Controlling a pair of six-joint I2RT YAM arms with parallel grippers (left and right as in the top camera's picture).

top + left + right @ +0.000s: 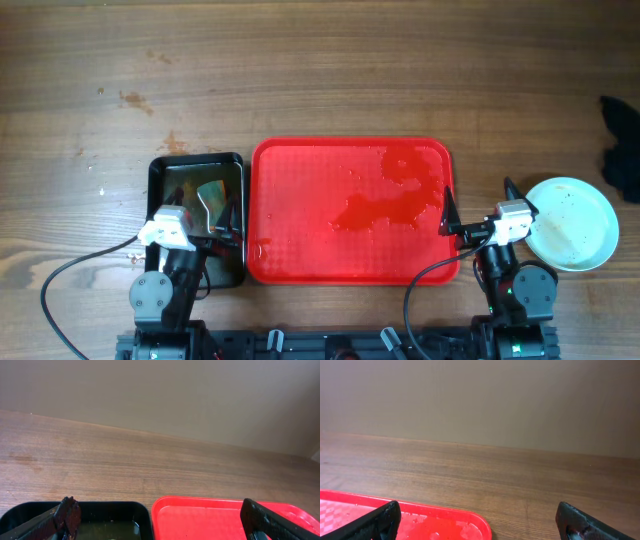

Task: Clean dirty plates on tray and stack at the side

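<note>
The red tray lies in the middle of the table with no plate on it, only wet smears on its right half. Pale blue-white plates sit on the table to its right, with small specks on the top one; I cannot tell how many are stacked. My left gripper is open and empty, above the black tray, left of the red tray. It shows in the left wrist view. My right gripper is open and empty at the red tray's right edge, left of the plates. It shows in the right wrist view.
A smaller black glossy tray holding murky liquid stands just left of the red tray and shows in the left wrist view. A black object lies at the far right edge, behind the plates. Bare wooden table stretches across the back.
</note>
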